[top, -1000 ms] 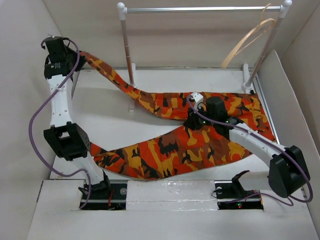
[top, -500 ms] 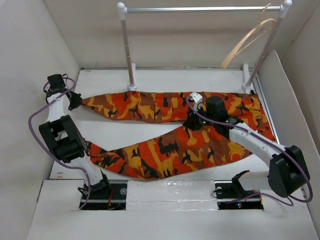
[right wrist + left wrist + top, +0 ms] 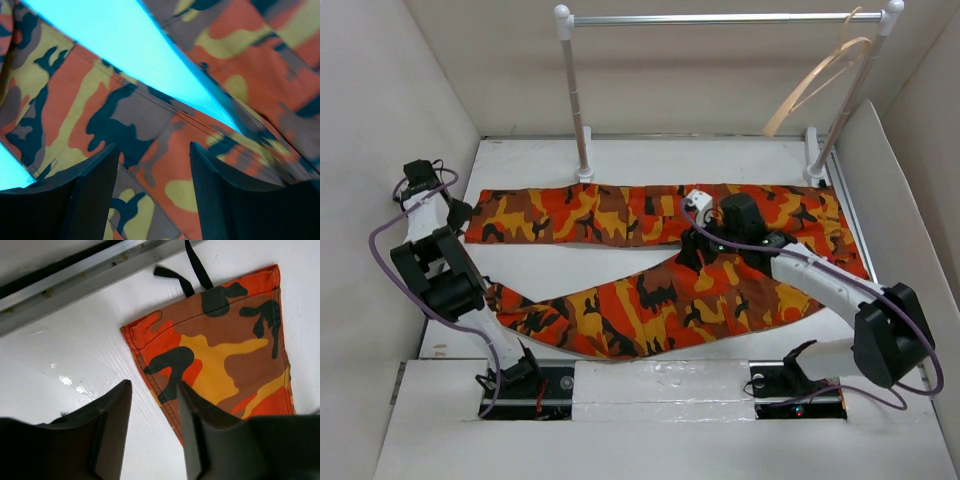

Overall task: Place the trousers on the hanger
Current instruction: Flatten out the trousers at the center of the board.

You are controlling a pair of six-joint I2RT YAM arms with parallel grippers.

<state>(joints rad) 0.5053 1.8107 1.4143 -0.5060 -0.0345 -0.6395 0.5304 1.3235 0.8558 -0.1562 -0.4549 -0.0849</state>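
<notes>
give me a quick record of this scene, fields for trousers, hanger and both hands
trousers: flat on the table, both legs running toward the left arm's side
hanger: hooked on the rail near its right end, nothing on it
left hand: open, at the far leg's cuff, holding nothing
right hand: open, over the cloth where the legs meet, holding nothing
task state: trousers not yet on the hanger

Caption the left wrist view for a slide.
Left fingers open over the trousers' leg end, flat on the white table.
</notes>
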